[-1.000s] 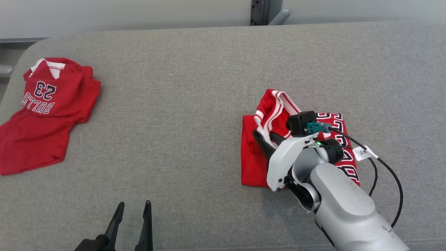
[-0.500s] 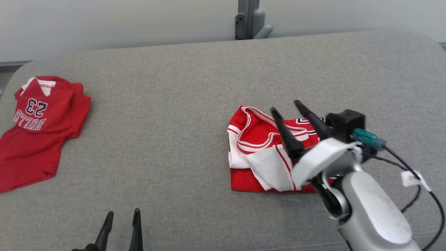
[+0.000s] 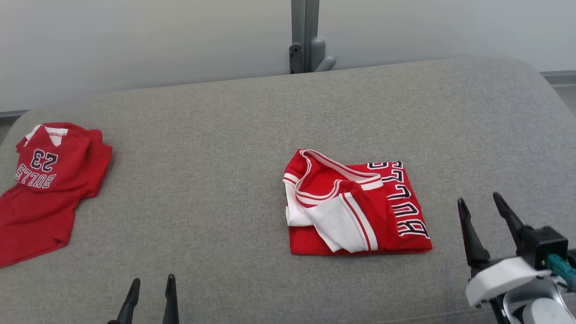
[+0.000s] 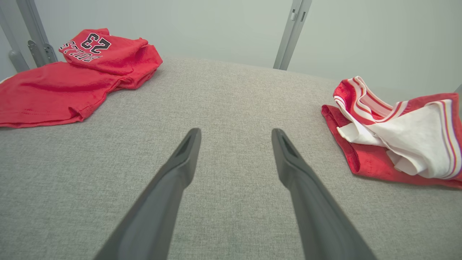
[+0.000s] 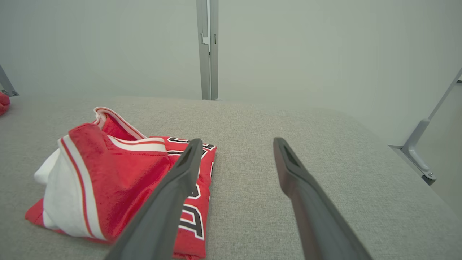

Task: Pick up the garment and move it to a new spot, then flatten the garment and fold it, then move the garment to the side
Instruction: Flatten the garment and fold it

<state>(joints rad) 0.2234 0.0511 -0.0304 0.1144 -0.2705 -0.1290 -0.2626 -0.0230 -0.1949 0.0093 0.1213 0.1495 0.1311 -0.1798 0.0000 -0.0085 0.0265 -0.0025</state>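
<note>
1. One broad grey fabric-covered surface (image 3: pixel 216 135) spreads out before the robot. Its weave is plain and its far corners are rounded.
2. One pale wall (image 3: pixel 135 40) runs behind it. At twelve o'clock a single grey metal post (image 3: pixel 305 27) stands upright against the wall, just past the far edge.
3. Two red garments lie on the surface, well apart from each other.
4. At nine o'clock, by the left edge, lies the crumpled jersey (image 3: pixel 45 193). It is rumpled, has a white collar, and its "23" and lettering read upside down from the robot's side.
5. At seven o'clock, low at the near edge, the left gripper (image 3: pixel 152 279) points up over bare fabric. Its two dark fingers are parted and empty.
6. At about four o'clock from the middle of the surface lies the folded garment (image 3: pixel 355 211), a roughly rectangular packet lying flat. It is red with white-and-red striped trim, a white panel is turned up on top, and dark-outlined letters run along its right side. Neither gripper touches it.
7. Further round at four o'clock, in the low right corner, is the right gripper (image 3: pixel 478 198), near the folded garment's right edge but apart from the cloth. Its fingers are spread wide and hold nothing.
8. The count is two garments, two grippers and four dark fingers.
</note>
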